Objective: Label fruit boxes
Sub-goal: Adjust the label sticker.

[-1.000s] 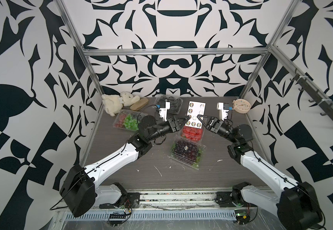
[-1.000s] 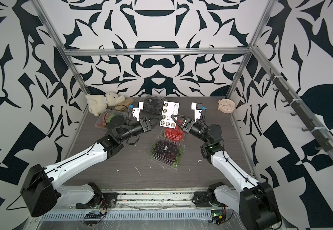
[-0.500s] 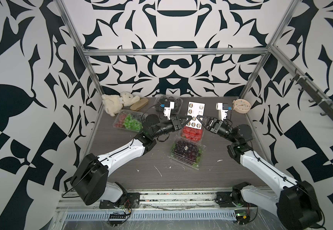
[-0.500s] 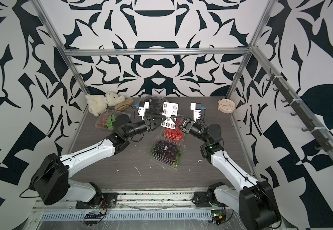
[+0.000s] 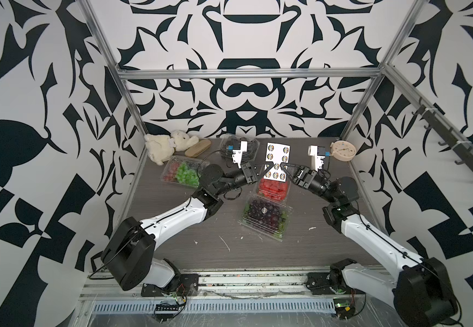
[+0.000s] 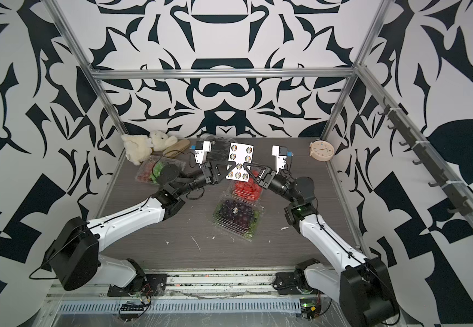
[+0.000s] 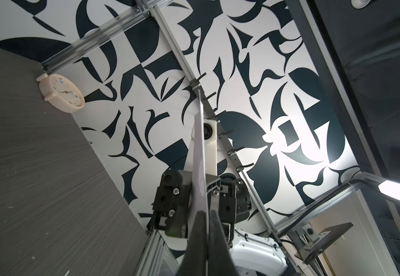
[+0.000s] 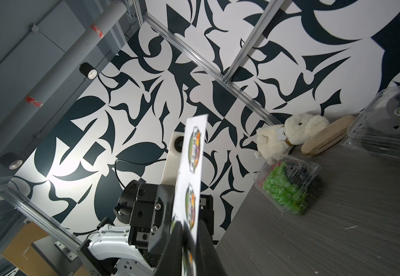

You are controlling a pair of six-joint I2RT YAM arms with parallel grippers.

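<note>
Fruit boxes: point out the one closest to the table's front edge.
The dark purple grape punnet, lying just in front of the strawberry punnet; the green-grape punnet and the black-berry punnet sit farther back.

Twin high front views down over the whole table (image 5: 258, 249); wrist cameras close, upward along one shared sticker sheet (image 7: 199, 167).

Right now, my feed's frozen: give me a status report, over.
Left hand shut on sticker sheet, held aloft. Right hand at its opposite edge, grip unclear. Grape box stickered; strawberry box shows none. No obstruction seen.
</note>
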